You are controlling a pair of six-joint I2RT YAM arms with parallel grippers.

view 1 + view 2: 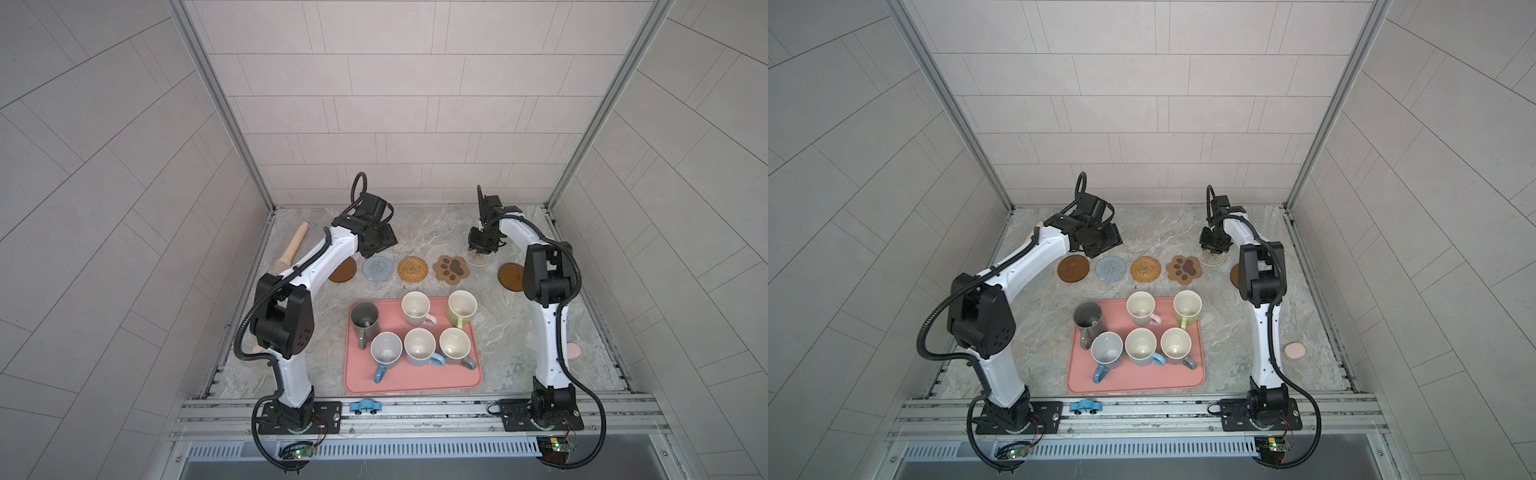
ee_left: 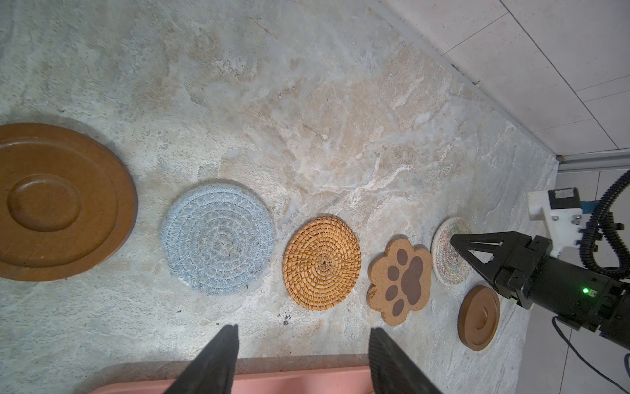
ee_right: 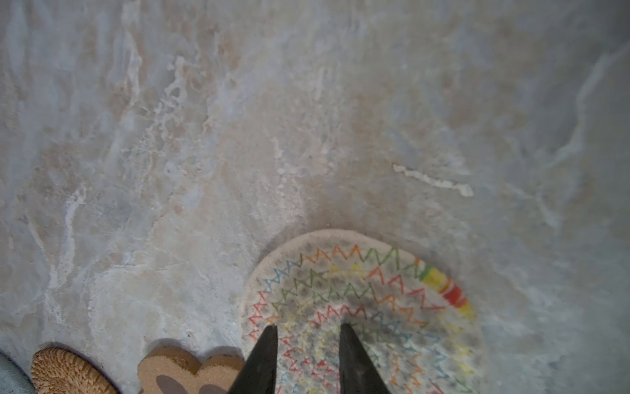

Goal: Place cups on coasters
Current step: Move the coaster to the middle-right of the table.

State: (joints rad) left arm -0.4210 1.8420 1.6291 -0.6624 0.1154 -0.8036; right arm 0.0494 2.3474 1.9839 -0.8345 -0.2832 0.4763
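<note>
Brown coaster (image 1: 1234, 275) mostly behind right arm (image 1: 1262, 272)

The flat rectangular silicone tray (image 1: 415, 384) is salmon pink. The round cream woven coaster (image 3: 358, 290) has rings of rainbow zigzag stitching. The paw-shaped cork coaster (image 2: 381, 273) is tan with dark brown pads. The round rattan coaster (image 2: 322, 263) is golden, and the round crochet coaster (image 2: 218, 238) is pale grey-blue. The marbled stone tabletop (image 2: 306, 102) is grey-beige, veined white.
</note>
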